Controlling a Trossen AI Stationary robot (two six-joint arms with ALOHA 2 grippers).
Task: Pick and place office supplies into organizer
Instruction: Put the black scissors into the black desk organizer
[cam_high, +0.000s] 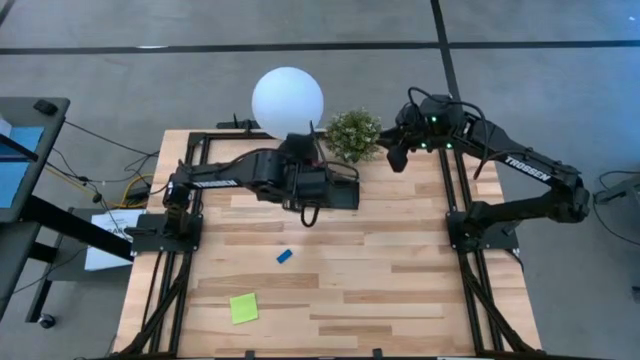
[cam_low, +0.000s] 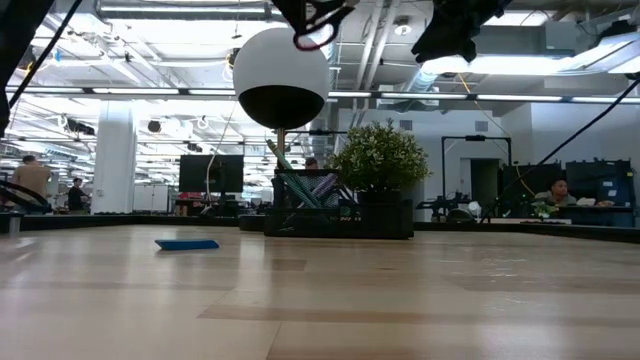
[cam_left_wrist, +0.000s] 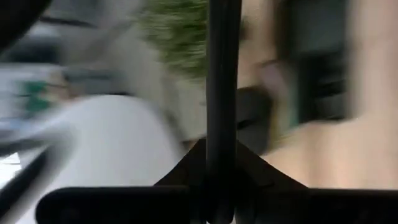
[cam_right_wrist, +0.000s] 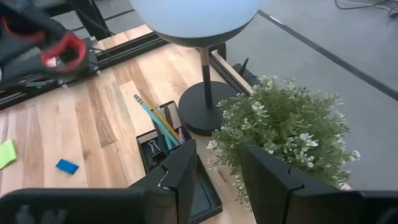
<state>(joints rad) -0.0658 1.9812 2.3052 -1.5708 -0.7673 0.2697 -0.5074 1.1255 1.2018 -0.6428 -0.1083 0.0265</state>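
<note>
The left end effector (cam_high: 312, 212) grips the red-handled scissors (cam_right_wrist: 59, 48) above the organizer (cam_right_wrist: 177, 163); the right end effector (cam_right_wrist: 217, 171) gapes.

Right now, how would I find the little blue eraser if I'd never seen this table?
Start at the big white ball lamp at the far edge of the wooden table. Come toward the near edge, past the left arm, to the bare middle, where the blue eraser lies alone. It is small, flat and blue; the only other loose thing, the lime-green sticky pad, sits nearer the front edge.

Pale wood-plank table (cam_high: 400, 270), matt white lamp globe (cam_high: 288, 97), matt black organizer (cam_right_wrist: 205, 193).
</note>
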